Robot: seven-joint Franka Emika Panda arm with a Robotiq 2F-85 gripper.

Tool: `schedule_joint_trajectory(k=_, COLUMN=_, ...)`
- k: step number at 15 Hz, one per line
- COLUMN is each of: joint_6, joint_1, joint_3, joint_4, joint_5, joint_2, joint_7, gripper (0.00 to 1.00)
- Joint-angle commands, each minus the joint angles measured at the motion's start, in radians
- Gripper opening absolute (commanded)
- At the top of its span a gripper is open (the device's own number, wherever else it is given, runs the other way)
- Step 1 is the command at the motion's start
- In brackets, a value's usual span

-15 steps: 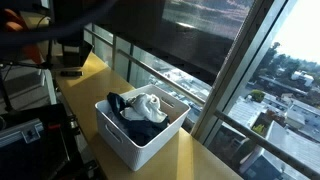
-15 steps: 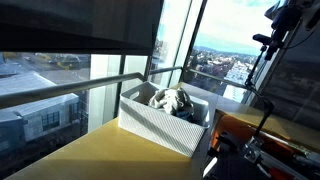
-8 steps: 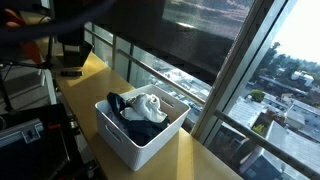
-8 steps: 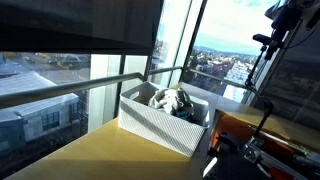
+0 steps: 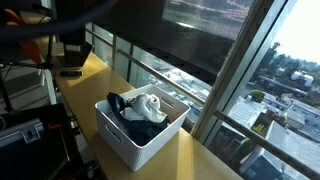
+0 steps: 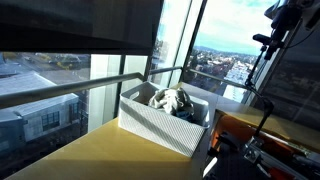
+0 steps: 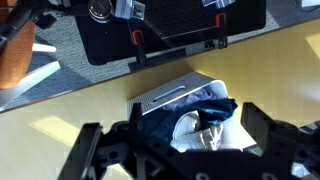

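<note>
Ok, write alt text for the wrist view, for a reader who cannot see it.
A white bin of dark and white cloths sits on a yellow wooden table, seen between the fingers of the open gripper. Beyond the table's edge stands black equipment.

No change to be seen between the earlier moments and now in both exterior views. White bin (image 5: 140,142) at the same spot and the same angle on the counter (image 5: 195,158) beside the window (image 5: 235,60). Pale and dark cloths (image 6: 172,100) heaped inside the bin in the same folds, none lifted, none shifted. Same light and same shadows across the counter.
</note>
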Motion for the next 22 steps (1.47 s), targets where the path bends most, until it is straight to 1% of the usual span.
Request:
schedule_joint_trajectory(k=1, joint_6=0.027, joint_1=0.015, joint_3=0.049, joint_4=0.032, joint_5=0.012, joint_2=0.048, joint_7=-0.033, gripper=1.00)
schedule_joint_trajectory(k=3, joint_6=0.071, joint_1=0.045, joint_3=0.079, joint_4=0.037, joint_5=0.014, joint_2=0.085, joint_7=-0.058, gripper=1.00)
schedule_joint_trajectory(k=6, joint_6=0.194, joint_1=0.093, joint_3=0.115, joint_4=0.048, joint_5=0.021, joint_2=0.162, joint_7=-0.109, gripper=1.00)
schedule_joint_trajectory(k=9, joint_6=0.316, joint_1=0.132, joint_3=0.134, joint_4=0.086, joint_5=0.034, joint_2=0.257, joint_7=-0.158, gripper=1.00)
schedule_joint_trajectory(k=12, joint_6=0.424, joint_1=0.152, joint_3=0.148, joint_4=0.139, joint_5=0.048, joint_2=0.363, joint_7=-0.205, gripper=1.00)
schedule_joint_trajectory(k=17, joint_6=0.540, joint_1=0.152, joint_3=0.180, joint_4=0.248, joint_5=0.099, joint_2=0.574, joint_7=-0.280, gripper=1.00)
schedule_joint_trajectory(k=19, joint_6=0.575, joint_1=0.138, joint_3=0.197, joint_4=0.290, joint_5=0.125, joint_2=0.662, joint_7=-0.308, gripper=1.00)
schedule_joint_trajectory(k=22, joint_6=0.614, joint_1=0.112, joint_3=0.228, joint_4=0.335, joint_5=0.134, joint_2=0.779, joint_7=-0.325, gripper=1.00)
